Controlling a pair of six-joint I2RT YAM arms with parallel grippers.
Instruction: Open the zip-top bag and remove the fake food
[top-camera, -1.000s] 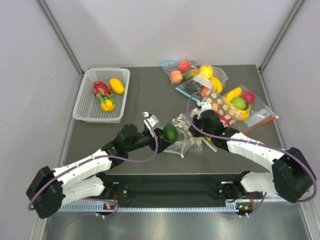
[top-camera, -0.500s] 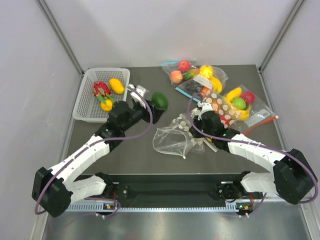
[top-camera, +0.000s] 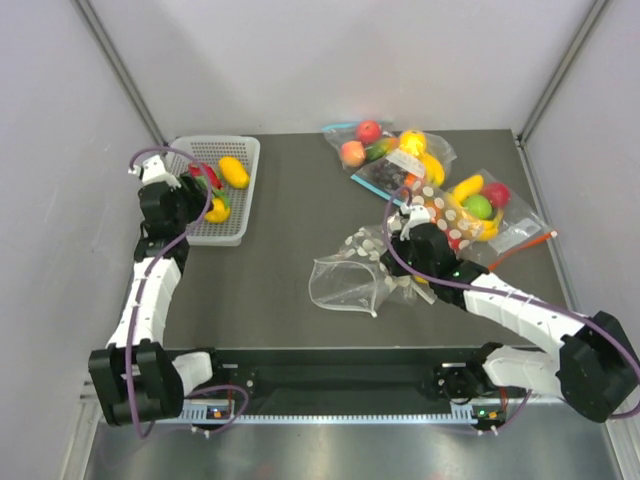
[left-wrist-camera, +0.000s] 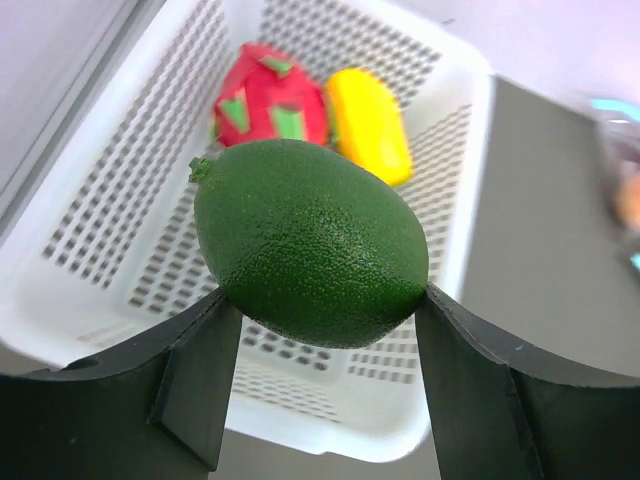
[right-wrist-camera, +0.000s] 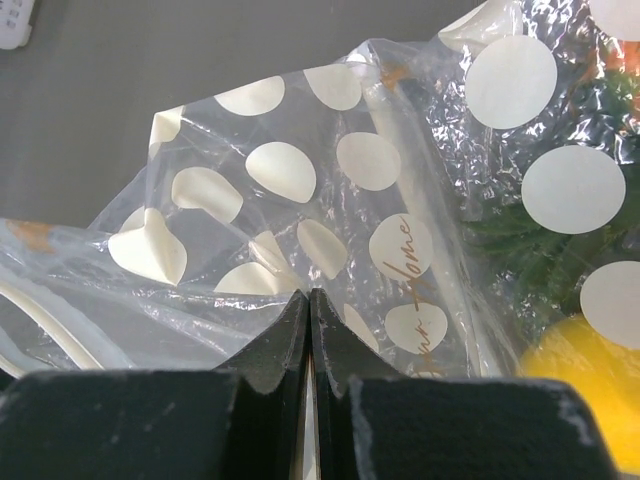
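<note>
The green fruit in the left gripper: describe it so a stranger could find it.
On the table, find the white basket at far left. Over it, the left gripper clamps the green fruit. It is dark, pebbly, oval, unlike the red piece and yellow piece inside.

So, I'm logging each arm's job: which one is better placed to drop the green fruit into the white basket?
Left. The left gripper holds the green fruit over the basket, while the right gripper is shut on the dotted bag, well off to the other side.

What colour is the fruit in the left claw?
The fruit is dark green; clearest in left wrist view.
</note>
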